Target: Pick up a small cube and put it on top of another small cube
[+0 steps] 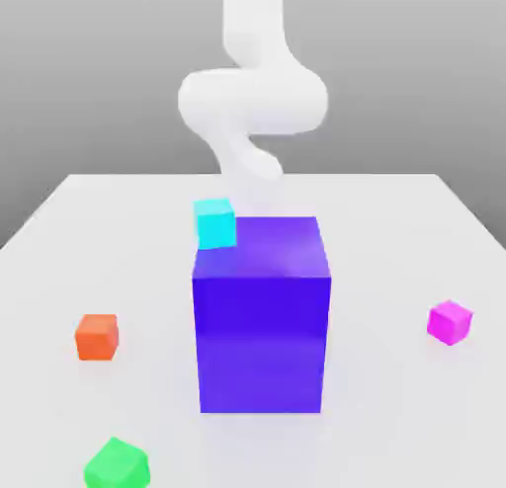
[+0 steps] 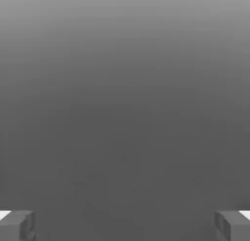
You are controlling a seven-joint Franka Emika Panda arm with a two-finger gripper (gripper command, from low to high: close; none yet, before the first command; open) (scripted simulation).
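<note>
Going across the exterior view from its left, an orange cube (image 1: 97, 337) sits on the white table (image 1: 395, 219) well out from the middle, and a green cube (image 1: 117, 464) lies nearer the camera, close to the picture's lower edge. Next comes a cyan cube (image 1: 214, 223), which stands at the far-left corner of a big blue-purple block (image 1: 261, 313); whether it touches the block or rests behind it cannot be told. The white arm (image 1: 252, 96) curls above and behind that block. Furthest to the right, alone on bare table, is the small pink cube (image 1: 450, 321), the piece to be lifted, set a little askew to the table's sides. It looks rigid, smooth and light, so it should neither give nor need much squeeze, though slick flat faces could let it slip or twist if caught by the corners; the safest hold is probably from above across two opposite side faces, with the fingers turned to match its slant. There is plenty of open room around it on every side, and the table's right edge lies some way beyond it. The big block is the one tall obstacle, so a carried cube should ride high past it. In the hand view the gripper (image 2: 125, 225) is spread wide, its two fingertips (image 2: 17, 225) at opposite sides with nothing held between them.
</note>
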